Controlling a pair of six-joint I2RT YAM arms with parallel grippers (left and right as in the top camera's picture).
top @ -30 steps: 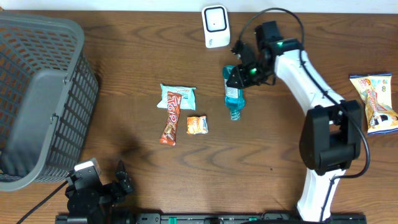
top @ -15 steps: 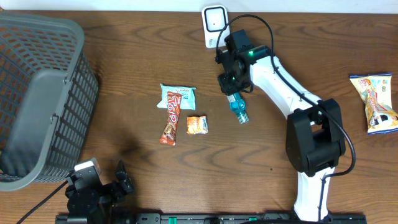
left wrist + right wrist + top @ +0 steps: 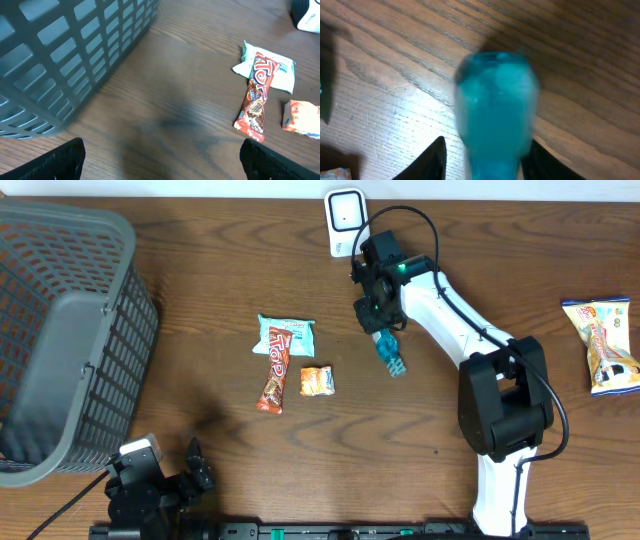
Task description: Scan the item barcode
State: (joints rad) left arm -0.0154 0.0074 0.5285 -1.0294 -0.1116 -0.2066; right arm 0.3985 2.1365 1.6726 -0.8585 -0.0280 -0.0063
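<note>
A blue translucent bottle (image 3: 390,356) lies tilted on the table just below my right gripper (image 3: 378,318), a little in front of the white scanner (image 3: 346,220). In the right wrist view the bottle (image 3: 495,100) is blurred between the fingers of my right gripper (image 3: 487,150). The jaws stand apart, with a visible gap beside the left finger (image 3: 432,160). My left gripper (image 3: 162,165) is wide open over bare wood near the front left edge, holding nothing.
A grey mesh basket (image 3: 60,340) fills the left side. A pale blue packet (image 3: 287,335), a red Top bar (image 3: 273,380) and a small orange packet (image 3: 317,380) lie mid-table. A yellow snack bag (image 3: 605,345) lies far right.
My right arm came down a little near the scanner with the bottle. Its jaws have since widened, and the bottle has slid down and to the right. The left arm has not moved.
</note>
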